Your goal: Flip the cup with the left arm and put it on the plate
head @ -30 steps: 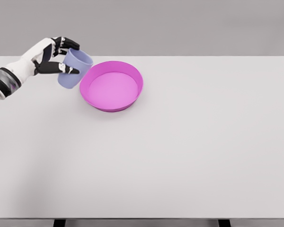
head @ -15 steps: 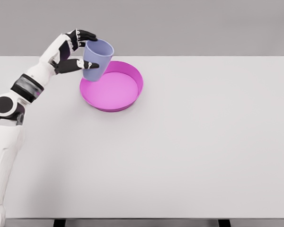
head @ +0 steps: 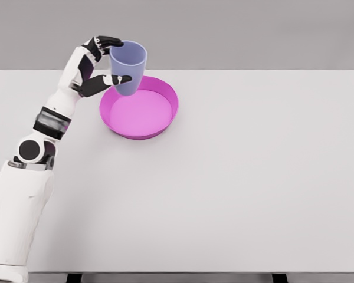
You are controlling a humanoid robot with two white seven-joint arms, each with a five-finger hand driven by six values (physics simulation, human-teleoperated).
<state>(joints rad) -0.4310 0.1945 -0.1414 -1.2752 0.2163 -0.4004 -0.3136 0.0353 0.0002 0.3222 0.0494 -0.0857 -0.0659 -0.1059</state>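
A pale blue cup (head: 128,66) hangs upright, mouth up, above the far left rim of the magenta plate (head: 165,121). My left hand (head: 106,62) is shut on the cup from its left side, thumb in front and fingers behind the rim. The cup's base is a little above the plate and does not touch it. The left arm (head: 44,132) reaches up from the lower left corner. The right arm is out of view.
The white table (head: 253,177) spreads wide to the right and front of the plate. Its far edge runs just behind the plate, against a grey wall.
The left hand has lifted the cup up and to the right, from beside the plate to above its left rim. The cup has turned from tilted to nearly upright.
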